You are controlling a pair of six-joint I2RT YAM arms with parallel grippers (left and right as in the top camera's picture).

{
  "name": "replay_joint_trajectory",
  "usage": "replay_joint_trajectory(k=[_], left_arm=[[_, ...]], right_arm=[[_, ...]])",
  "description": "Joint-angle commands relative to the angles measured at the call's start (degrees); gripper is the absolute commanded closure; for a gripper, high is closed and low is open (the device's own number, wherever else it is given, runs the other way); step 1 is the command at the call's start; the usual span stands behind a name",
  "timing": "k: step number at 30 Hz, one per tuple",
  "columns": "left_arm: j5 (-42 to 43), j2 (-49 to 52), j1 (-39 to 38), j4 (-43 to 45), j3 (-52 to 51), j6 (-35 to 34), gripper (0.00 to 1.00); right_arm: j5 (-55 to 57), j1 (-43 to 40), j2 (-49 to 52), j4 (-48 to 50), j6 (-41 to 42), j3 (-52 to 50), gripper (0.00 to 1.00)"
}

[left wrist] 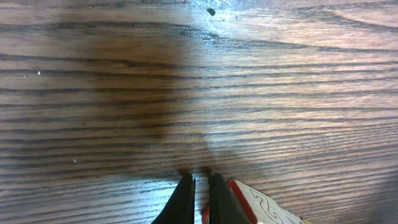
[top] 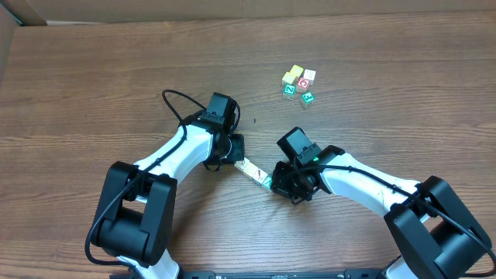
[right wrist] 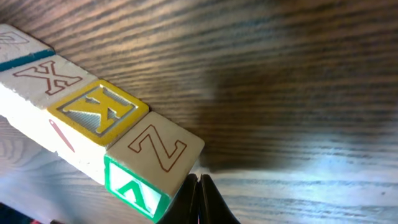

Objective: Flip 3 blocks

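A short row of blocks (top: pixel 253 170) lies on the table between my two grippers. The right wrist view shows its end block with a Z on top and a green side face (right wrist: pixel 155 155), then a yellow K block (right wrist: pixel 99 111) and a white X block (right wrist: pixel 46 78). My right gripper (right wrist: pixel 199 180) is shut, its tips against the Z block's lower corner, holding nothing. My left gripper (left wrist: pixel 200 178) is shut at the row's other end (top: pixel 235 157). A red-edged white block (left wrist: pixel 261 204) lies just right of its fingers.
A loose cluster of small cubes sits at the back right: two yellow ones (top: pixel 294 74), a white one (top: pixel 309 75), a red-faced one (top: pixel 303 84) and two green ones (top: pixel 289 90) (top: pixel 308 98). A black cable (top: pixel 174 105) loops off the left arm.
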Motion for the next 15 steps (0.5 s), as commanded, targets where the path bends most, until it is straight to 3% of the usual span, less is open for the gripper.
replay_joint_trajectory(k=[1, 15], left_arm=[[1.0, 0.7, -0.4, 0.5, -0.3, 1.0, 0.96], [1.0, 0.7, -0.4, 2.3, -0.3, 3.0, 0.96]], right_arm=[[-1.8, 0.5, -0.5, 0.3, 2.2, 0.0, 0.96], [-1.5, 3.3, -0.5, -0.1, 5.6, 0.0, 0.96]])
